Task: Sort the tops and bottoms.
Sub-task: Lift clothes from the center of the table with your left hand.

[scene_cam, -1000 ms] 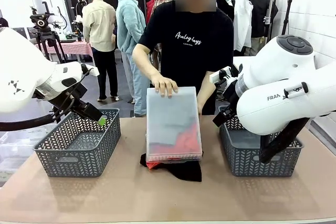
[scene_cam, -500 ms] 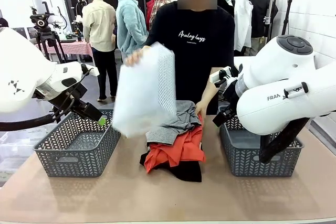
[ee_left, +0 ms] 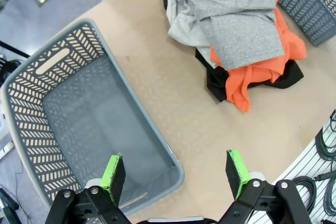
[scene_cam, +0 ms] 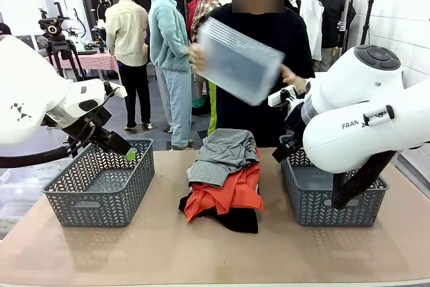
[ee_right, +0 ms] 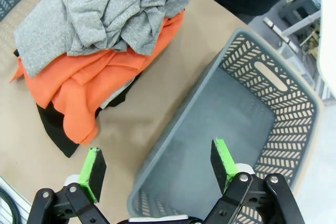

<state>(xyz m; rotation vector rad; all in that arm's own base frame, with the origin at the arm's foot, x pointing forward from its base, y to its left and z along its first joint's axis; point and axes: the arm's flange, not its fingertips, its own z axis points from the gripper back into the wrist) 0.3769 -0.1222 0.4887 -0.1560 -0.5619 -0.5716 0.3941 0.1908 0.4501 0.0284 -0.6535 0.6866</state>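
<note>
**Soft heap to pull apart, both tools empty**

The clothes lie in one loose heap on the table (scene_cam: pixel 201 253), just to the right of the left basket (scene_cam: pixel 87 196) and between it and the right basket (scene_cam: pixel 322 210). The grey tops (ee_left: pixel 231 19) are on top, crumpled and folded over themselves. The orange-red shirt (ee_left: pixel 236 77) spreads out beneath them. A black garment (ee_left: pixel 212 82) is at the bottom, and only its edges stick out on the side nearer the robot.

All of it looks light, limp and not slippery. It will likely sag, stretch and drag its neighbours rather than lift as one shape. A pinch on a raised fold of the upper grey piece seems the best hold. The black piece is pinned by the rest, so its exposed edge is probably best left for later.

The left tool (ee_left: pixel 176 174) hangs over the left basket's rim on the side facing the heap, jaws wide and holding nothing. The right tool (ee_right: pixel 157 169) hangs over the right basket, beyond the heap from the left basket, equally wide and empty.

The table is flat, tan and matte, with bare surface between the left basket and the heap. Both baskets are empty. Farther from the left basket, behind the heap, a person holds a clear plastic box (scene_cam: pixel 238 62) high up.
</note>
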